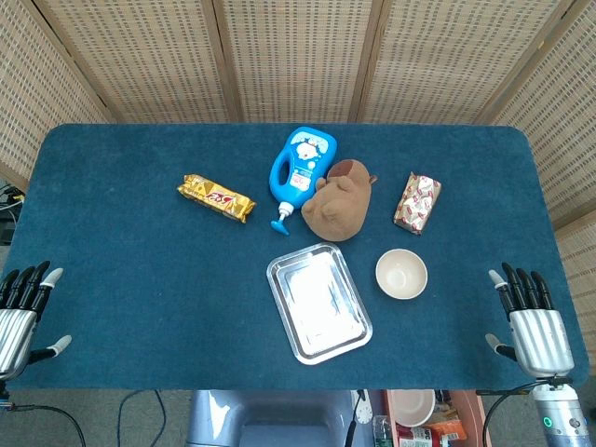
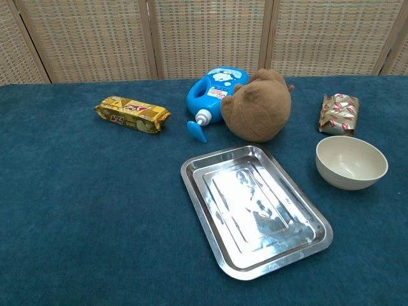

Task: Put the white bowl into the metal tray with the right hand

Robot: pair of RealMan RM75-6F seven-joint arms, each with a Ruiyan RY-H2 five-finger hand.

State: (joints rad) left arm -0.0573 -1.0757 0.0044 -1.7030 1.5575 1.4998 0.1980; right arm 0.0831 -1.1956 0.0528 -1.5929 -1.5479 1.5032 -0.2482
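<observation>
The white bowl [image 1: 401, 274] [image 2: 351, 162] stands upright and empty on the blue table, just right of the metal tray [image 1: 318, 302] [image 2: 255, 208]. The tray lies empty near the front middle. My right hand [image 1: 530, 317] hovers at the table's front right corner, fingers apart, holding nothing, well right of the bowl. At the front left edge my left hand [image 1: 20, 312] is also spread and empty. Neither hand shows in the chest view.
Behind the tray lie a brown plush toy [image 1: 341, 199] [image 2: 258, 105] and a blue bottle [image 1: 300, 170] [image 2: 212, 95]. A yellow snack pack [image 1: 216, 197] [image 2: 132, 113] sits back left, a red-patterned packet [image 1: 416, 202] [image 2: 338, 113] behind the bowl. Wicker screens stand behind the table.
</observation>
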